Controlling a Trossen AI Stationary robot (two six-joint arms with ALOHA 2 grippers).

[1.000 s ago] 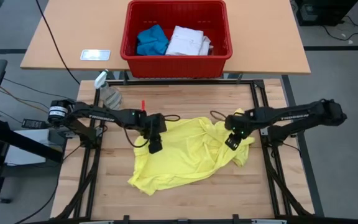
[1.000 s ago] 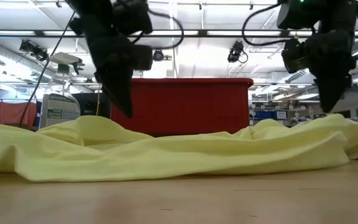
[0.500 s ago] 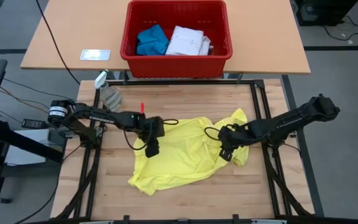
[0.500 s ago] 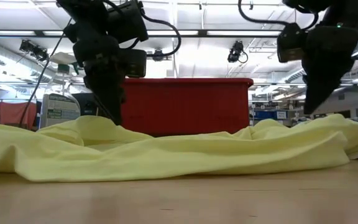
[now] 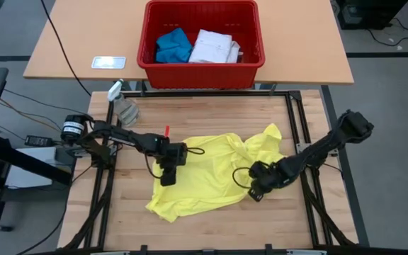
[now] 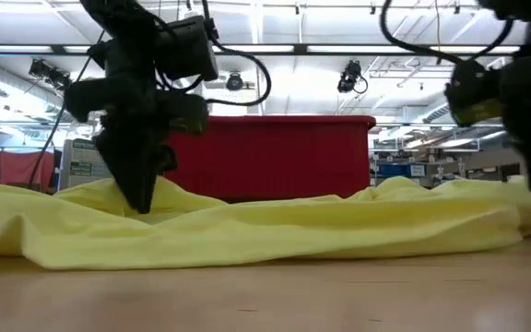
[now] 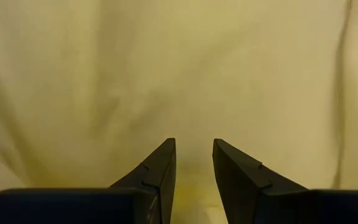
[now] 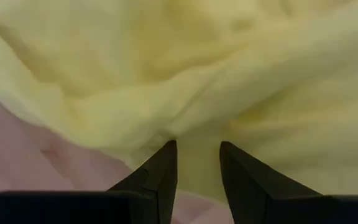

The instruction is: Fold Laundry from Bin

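Lying crumpled, the yellow T-shirt (image 5: 214,170) has both parted grippers, left gripper (image 5: 168,177) and right gripper (image 5: 256,193), moving down over it

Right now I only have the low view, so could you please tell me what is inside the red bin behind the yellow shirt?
Observer: From above, the bin holds a blue piece and a white shirt.
Operator: Thank you. Is the left gripper closed on the yellow shirt?
Observer: No. Its wrist view shows the left gripper open, fingertips apart over the yellow shirt.
Operator: And the right one?
Observer: The right gripper is open too, at the shirt's edge, with bare table beside it.
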